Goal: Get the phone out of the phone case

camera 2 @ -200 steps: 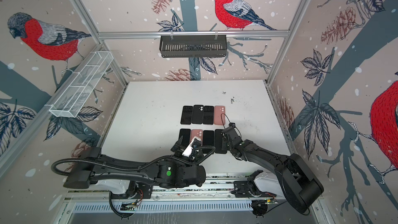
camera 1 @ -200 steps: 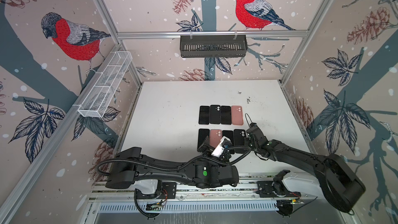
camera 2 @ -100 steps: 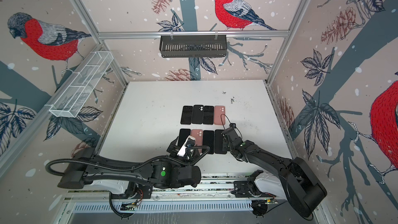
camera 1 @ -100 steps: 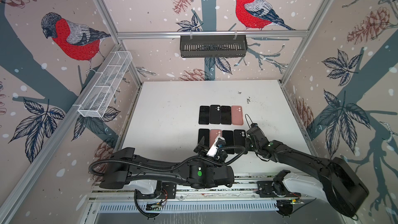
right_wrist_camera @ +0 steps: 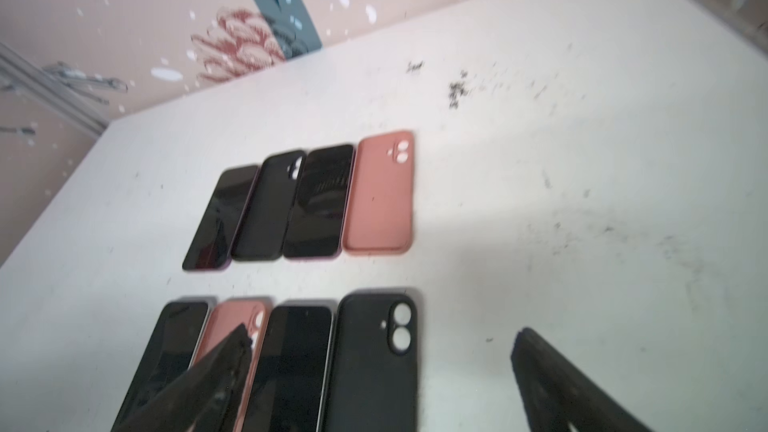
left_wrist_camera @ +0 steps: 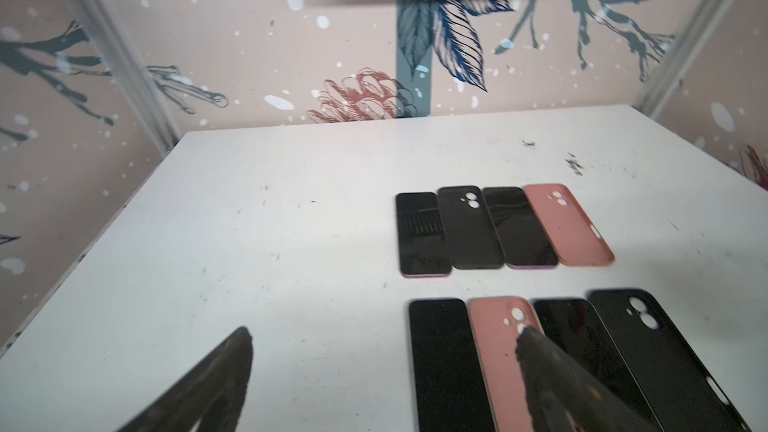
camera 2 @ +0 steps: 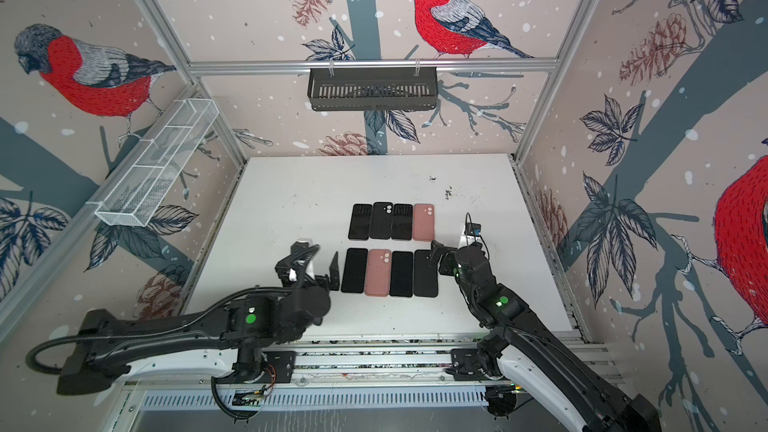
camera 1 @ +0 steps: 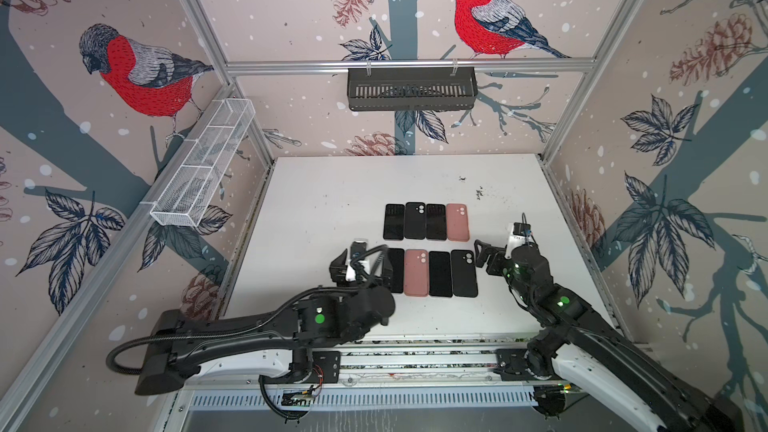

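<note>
Left end effector [camera 1: 362,268] and right end effector [camera 1: 484,257] are both released, and the black case [camera 1: 464,274] lies flat just beside the right one, long axis toward the back wall [camera 1: 299,118], camera end farthest, phone [camera 1: 440,274] alongside it.

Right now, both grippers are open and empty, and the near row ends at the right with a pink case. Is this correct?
One point is wrong: both top views show that row ending with a black case; its pink case lies second from the left. The left gripper and right gripper are indeed open and empty.
</note>
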Controlling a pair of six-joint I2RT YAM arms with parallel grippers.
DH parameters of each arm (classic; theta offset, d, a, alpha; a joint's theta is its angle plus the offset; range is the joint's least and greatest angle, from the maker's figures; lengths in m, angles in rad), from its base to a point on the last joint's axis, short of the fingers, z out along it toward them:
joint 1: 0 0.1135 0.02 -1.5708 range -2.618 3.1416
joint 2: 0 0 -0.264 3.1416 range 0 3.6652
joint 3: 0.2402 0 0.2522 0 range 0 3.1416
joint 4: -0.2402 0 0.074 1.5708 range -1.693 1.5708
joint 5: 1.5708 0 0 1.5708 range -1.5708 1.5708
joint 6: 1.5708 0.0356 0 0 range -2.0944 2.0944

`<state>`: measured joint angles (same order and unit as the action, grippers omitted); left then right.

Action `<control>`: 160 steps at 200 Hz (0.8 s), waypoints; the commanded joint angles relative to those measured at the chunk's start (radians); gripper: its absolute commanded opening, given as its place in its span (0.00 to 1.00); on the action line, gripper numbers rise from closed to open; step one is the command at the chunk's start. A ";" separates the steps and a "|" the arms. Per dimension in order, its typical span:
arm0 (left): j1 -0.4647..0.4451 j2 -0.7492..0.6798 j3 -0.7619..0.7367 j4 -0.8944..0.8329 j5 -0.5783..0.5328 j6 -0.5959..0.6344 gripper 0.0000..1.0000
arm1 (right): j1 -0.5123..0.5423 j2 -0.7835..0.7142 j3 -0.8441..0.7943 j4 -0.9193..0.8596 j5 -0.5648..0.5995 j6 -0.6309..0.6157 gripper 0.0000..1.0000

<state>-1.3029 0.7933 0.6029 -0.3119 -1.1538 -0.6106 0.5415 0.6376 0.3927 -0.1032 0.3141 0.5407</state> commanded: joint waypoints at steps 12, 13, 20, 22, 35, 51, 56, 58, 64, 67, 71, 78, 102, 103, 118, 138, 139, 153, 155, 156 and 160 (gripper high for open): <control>0.223 -0.321 -0.156 0.370 0.039 0.324 0.98 | -0.157 0.002 -0.040 0.239 0.041 -0.161 1.00; 0.232 -0.332 -0.161 0.377 0.040 0.331 0.98 | -0.163 0.005 -0.042 0.247 0.040 -0.164 1.00; 0.296 -0.403 -0.194 0.421 0.053 0.380 0.98 | -0.200 0.018 -0.059 0.301 0.038 -0.186 1.00; 0.314 -0.424 -0.203 0.433 0.056 0.394 0.98 | -0.210 0.021 -0.065 0.317 0.037 -0.190 1.00; 0.412 -0.526 -0.266 0.528 0.044 0.490 0.98 | -0.272 0.047 -0.107 0.425 0.037 -0.202 1.00; 0.455 -0.553 -0.345 0.710 0.012 0.604 0.98 | -0.310 0.088 -0.164 0.577 0.048 -0.239 1.00; 0.471 -0.532 -0.372 0.778 0.011 0.646 0.98 | -0.314 0.109 -0.182 0.630 0.056 -0.253 1.00; 0.480 -0.520 -0.382 0.798 0.013 0.660 0.98 | -0.314 0.116 -0.189 0.652 0.061 -0.263 1.00; 0.516 -0.469 -0.404 0.859 0.026 0.682 0.98 | -0.320 0.150 -0.205 0.711 0.073 -0.287 1.00; 0.536 -0.443 -0.411 0.871 0.039 0.681 0.98 | -0.322 0.169 -0.211 0.738 0.079 -0.299 1.00; 0.584 -0.388 -0.414 0.874 0.068 0.663 0.98 | -0.324 0.195 -0.213 0.763 0.089 -0.310 1.00; 0.672 -0.291 -0.406 0.846 0.143 0.593 0.98 | -0.332 0.239 -0.212 0.801 0.102 -0.323 1.00; 0.957 0.006 -0.434 1.006 0.355 0.425 0.98 | -0.354 0.376 -0.207 0.933 0.111 -0.360 1.00; 0.965 0.011 -0.439 1.019 0.358 0.426 0.98 | -0.355 0.382 -0.209 0.941 0.110 -0.362 1.00; 1.030 0.133 -0.488 1.220 0.403 0.505 0.98 | -0.373 0.468 -0.234 1.090 0.107 -0.375 1.00; 1.078 0.264 -0.564 1.476 0.519 0.608 0.98 | -0.428 0.555 -0.184 1.078 0.045 -0.337 1.00; 1.081 0.271 -0.570 1.490 0.527 0.611 0.98 | -0.431 0.555 -0.176 1.058 0.041 -0.336 1.00; 1.133 0.385 -0.643 1.737 0.641 0.605 0.98 | -0.452 0.554 -0.177 1.051 -0.010 -0.327 1.00; 1.138 0.406 -0.652 1.773 0.647 0.601 0.98 | -0.454 0.551 -0.185 1.054 -0.015 -0.327 1.00; 1.139 0.416 -0.654 1.789 0.651 0.600 0.98 | -0.454 0.546 -0.187 1.055 -0.018 -0.327 1.00; 1.145 0.458 -0.661 1.854 0.661 0.600 0.98 | -0.455 0.533 -0.206 1.067 -0.028 -0.330 1.00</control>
<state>-0.2058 1.1065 0.0193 0.9821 -0.6888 -0.0490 0.1020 1.1847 0.2119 0.8635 0.3668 0.2066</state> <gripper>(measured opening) 0.978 0.998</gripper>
